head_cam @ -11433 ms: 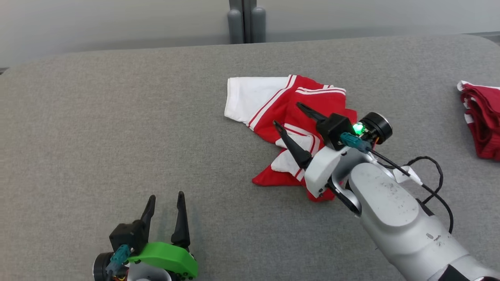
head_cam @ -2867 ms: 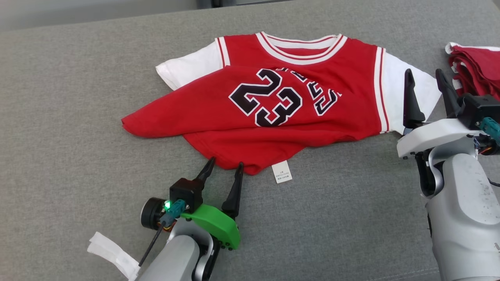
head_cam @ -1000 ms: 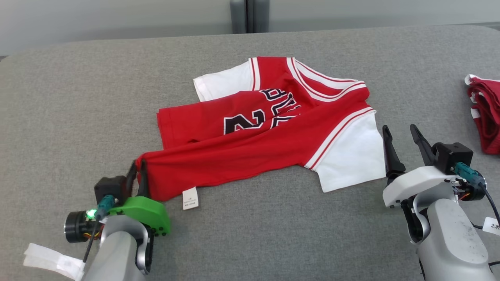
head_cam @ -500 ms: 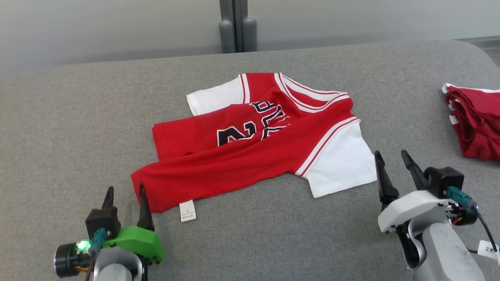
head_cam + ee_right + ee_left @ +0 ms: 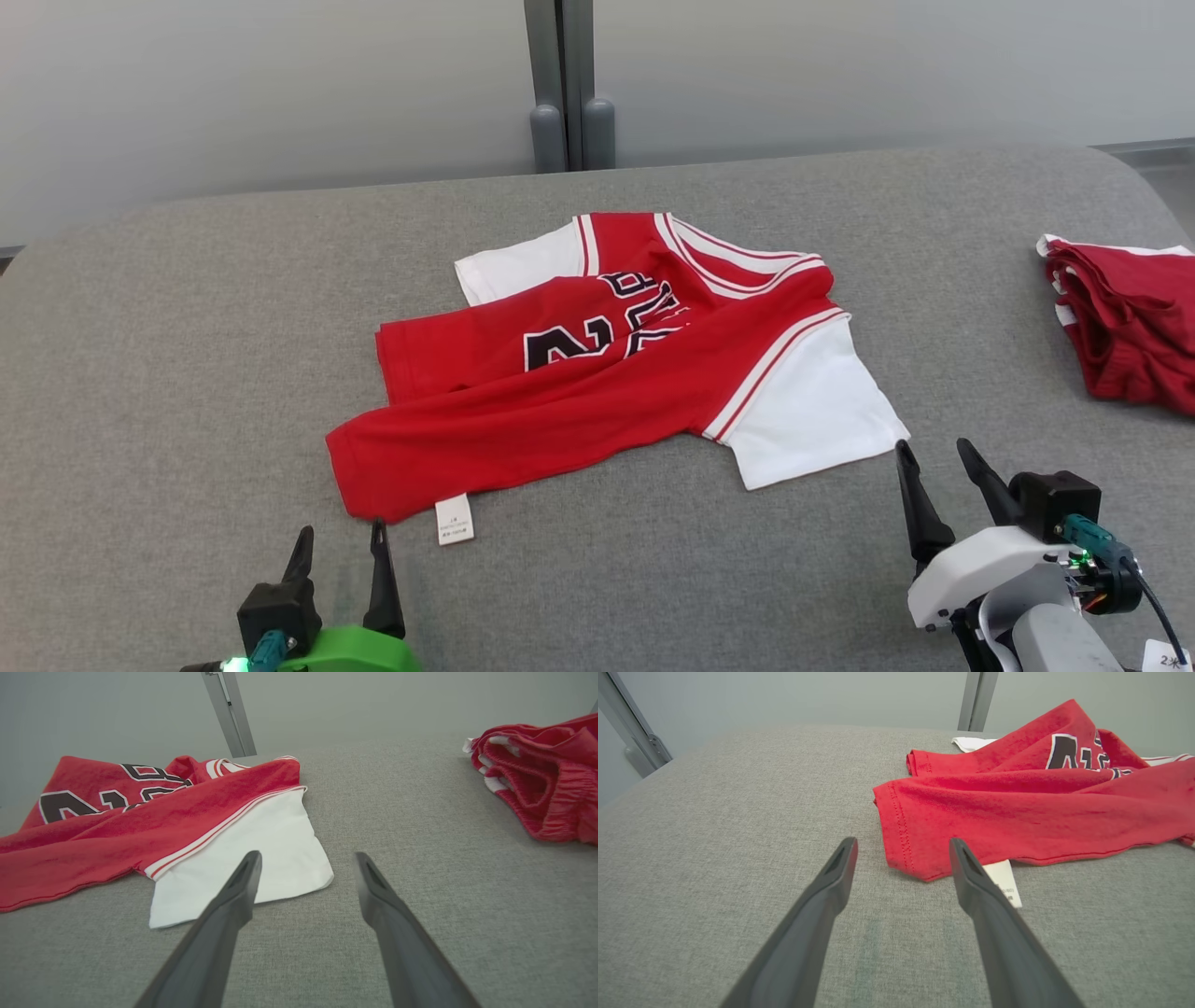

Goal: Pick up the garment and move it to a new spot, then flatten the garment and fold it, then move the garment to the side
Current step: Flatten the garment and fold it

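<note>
We are holding the left gripper (image 5: 340, 529) and right gripper (image 5: 932, 445) apart, empty, near the front edge of the surface (image 5: 187, 327). Folding the doubled-over garment (image 5: 597, 373) now is risking trapped creases.

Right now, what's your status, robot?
Left gripper open, right gripper open, both empty. Jersey rumpled, not yet flat. Red pile far right, out of the way.

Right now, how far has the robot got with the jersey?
Done: the red jersey lies on the grey surface, one flap doubled over its number. In hand: nothing; left gripper and right gripper are open. Left: flattening, folding, moving aside.
</note>
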You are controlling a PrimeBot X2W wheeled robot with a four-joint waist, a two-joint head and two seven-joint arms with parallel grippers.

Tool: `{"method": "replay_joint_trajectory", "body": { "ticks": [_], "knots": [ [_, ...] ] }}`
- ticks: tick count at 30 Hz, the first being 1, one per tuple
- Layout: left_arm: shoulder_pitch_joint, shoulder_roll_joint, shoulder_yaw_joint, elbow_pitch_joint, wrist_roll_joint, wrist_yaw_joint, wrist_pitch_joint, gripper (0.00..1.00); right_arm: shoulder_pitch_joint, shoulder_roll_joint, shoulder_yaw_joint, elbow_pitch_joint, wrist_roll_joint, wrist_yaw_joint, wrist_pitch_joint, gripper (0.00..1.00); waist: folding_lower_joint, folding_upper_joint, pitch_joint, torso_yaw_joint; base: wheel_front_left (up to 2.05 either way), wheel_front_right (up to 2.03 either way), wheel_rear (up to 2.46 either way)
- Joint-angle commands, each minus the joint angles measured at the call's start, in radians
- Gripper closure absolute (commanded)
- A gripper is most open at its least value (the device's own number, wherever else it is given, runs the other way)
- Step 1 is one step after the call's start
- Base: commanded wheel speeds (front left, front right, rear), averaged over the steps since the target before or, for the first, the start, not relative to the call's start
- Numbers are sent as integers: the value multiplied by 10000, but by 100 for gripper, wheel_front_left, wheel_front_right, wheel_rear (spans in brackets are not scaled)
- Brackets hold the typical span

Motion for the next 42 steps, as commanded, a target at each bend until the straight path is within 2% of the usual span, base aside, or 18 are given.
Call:
{"method": "replay_joint_trajectory", "body": {
  "ticks": [1,8,16,17,18,19,24,32,38,42],
  "knots": [
    [-80,27,-46,-74,-44,50,1,0,-76,-45,-56,55,-113,-12,-42,0,0,0,129,32,0,0,0],
    [-634,26,-506,-174,-176,15,1,0,-1053,-45,-461,799,-707,-12,-42,0,0,0,869,321,0,0,0],
    [-1020,27,-908,-113,-377,99,1,0,-2146,-45,-1166,2737,-1441,-12,-44,0,0,0,1377,742,0,0,0],
    [-1043,27,-926,-106,-378,107,1,0,-2184,-50,-1168,2969,-1422,-12,-42,9,0,0,1389,769,0,0,0],
    [-1046,27,-933,-100,-383,114,1,0,-2200,-47,-1142,3128,-1406,-12,-26,58,0,0,1394,784,0,0,0],
    [-1043,27,-923,-99,-392,118,1,0,-2205,-44,-1124,3245,-1367,-12,-18,100,0,0,1401,792,0,0,0],
    [-884,25,-750,-67,-406,123,1,0,-1938,-48,-1524,3053,-1398,-14,-12,100,0,0,1311,664,0,0,0],
    [-657,26,-996,126,-655,-142,1,0,-1283,-55,-2411,2245,-1488,-14,-22,100,0,0,1160,359,0,0,0],
    [-648,31,-1586,511,-963,-623,1,0,-1166,-50,-2411,1973,-1339,-14,-22,100,0,0,1318,208,0,0,0],
    [-766,31,-1755,807,-1086,-623,1,0,-1300,-50,-2281,1860,-1193,-14,-22,100,0,0,1423,143,0,0,0]
  ]
}}
